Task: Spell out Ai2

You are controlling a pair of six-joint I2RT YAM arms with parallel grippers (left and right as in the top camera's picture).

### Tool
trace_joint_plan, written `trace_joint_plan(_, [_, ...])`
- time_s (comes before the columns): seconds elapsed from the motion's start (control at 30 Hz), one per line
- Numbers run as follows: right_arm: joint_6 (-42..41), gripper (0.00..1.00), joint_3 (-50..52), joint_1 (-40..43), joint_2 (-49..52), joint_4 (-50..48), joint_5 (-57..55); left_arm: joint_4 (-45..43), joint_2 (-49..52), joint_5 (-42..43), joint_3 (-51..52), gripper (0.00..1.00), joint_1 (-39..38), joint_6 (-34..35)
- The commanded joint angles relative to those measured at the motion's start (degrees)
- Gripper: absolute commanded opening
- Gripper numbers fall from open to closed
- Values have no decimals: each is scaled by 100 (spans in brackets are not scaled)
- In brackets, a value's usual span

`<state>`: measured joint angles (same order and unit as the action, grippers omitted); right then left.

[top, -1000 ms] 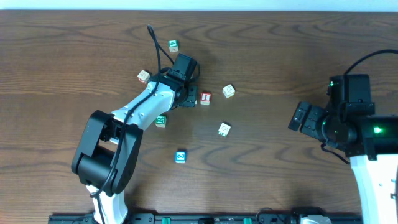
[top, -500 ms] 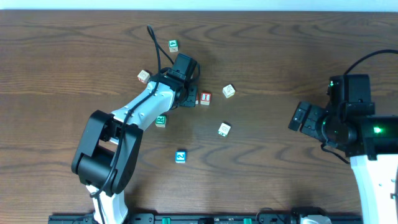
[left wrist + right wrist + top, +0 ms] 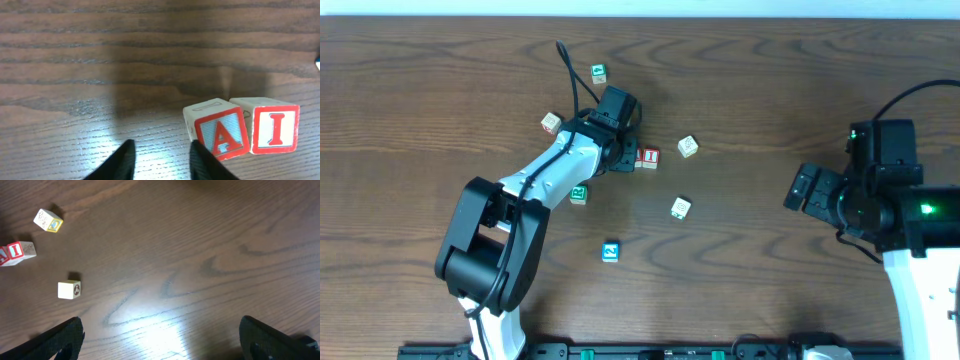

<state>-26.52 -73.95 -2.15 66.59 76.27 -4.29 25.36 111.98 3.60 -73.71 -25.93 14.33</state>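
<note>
Lift narrowly parted, empty left jaws straight up, not nudging red-framed white "A" cube (image 3: 222, 137), touching red-framed white "I" cube (image 3: 272, 131) at its 3 o'clock. Leave wide-parted, empty right jaws idle.

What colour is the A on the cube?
Red, on the white A cube; best in left wrist view.

Overhead looks down; wrist views share the I cube (image 3: 272, 126).

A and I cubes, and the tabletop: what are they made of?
A cube and I cube: likely pale wood, matte, with red letters and frames printed or painted on. Tabletop: dark wood grain, semi-gloss by the glare; veneer or laminate, cannot tell.
</note>
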Motion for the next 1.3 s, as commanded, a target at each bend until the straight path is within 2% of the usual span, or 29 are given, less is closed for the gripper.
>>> trace_joint_plan(0.0, [46, 99, 22, 24, -37, -2, -2, -24, 52, 9, 44, 39, -2, 2])
trace_joint_plan(0.23, [46, 99, 22, 24, -37, -2, -2, -59, 52, 7, 44, 43, -2, 4])
trace_joint_plan(0.6, [46, 99, 24, 24, -37, 0, 0, -59, 52, -98, 44, 44, -2, 2])
trace_joint_plan(0.67, [46, 99, 24, 24, -37, 2, -2, -57, 50, -199, 42, 47, 15, 0])
trace_joint_plan(0.83, [46, 99, 24, 24, -37, 15, -2, 271, -28, -212, -111, 46, 258, -22])
trace_joint_plan(1.0, [46, 99, 24, 24, -37, 26, 7, 946, -492, -210, -372, 46, 614, -131])
trace_joint_plan(1.27, [48, 99, 24, -275, -286, 87, 22, 1556, -2124, -385, -404, 58, 951, -278])
